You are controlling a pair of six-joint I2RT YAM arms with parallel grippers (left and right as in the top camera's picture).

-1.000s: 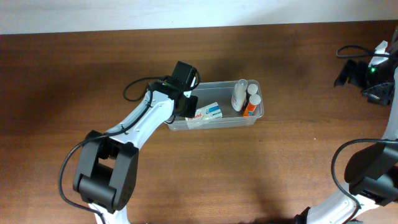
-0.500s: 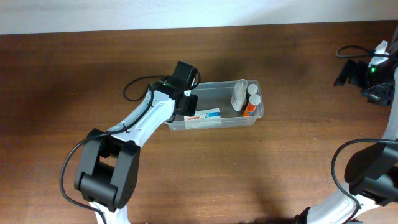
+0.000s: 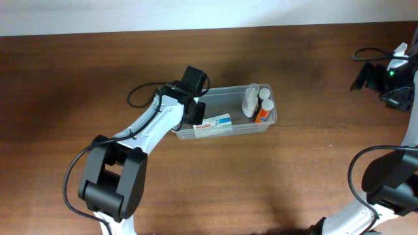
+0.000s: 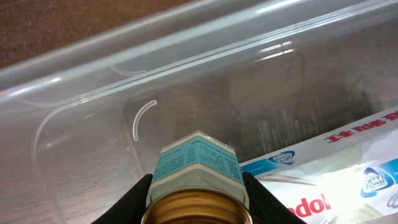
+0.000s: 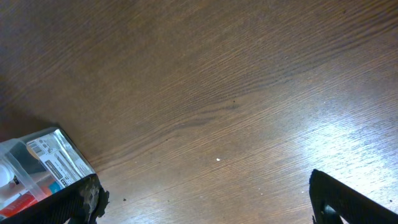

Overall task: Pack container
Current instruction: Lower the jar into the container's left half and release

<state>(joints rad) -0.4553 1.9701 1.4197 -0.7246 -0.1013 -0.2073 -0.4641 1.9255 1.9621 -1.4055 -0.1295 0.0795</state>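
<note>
The clear container [image 3: 243,128] lies mid-table. In it are a white and blue Panadol box [image 3: 214,122] along the front wall, white bottles [image 3: 251,99] and an orange bottle [image 3: 262,112] at the right end. My left gripper [image 3: 194,109] is over the container's left end. In the left wrist view it [image 4: 198,205] is shut on a small jar with a gold lid and pale blue label [image 4: 198,165], held inside the container [image 4: 87,124] beside the Panadol box [image 4: 339,177]. My right gripper [image 3: 368,76] is far right, open and empty [image 5: 205,202].
The table is dark wood. A black cable [image 3: 138,93] loops left of the container. In the right wrist view the container shows beyond my right gripper's left finger. White parts of my right arm show at the far right edge.
The Panadol box has gone from tilted to lying flat along the front wall. My left gripper has shifted slightly left with the jar. The right arm has not moved.
</note>
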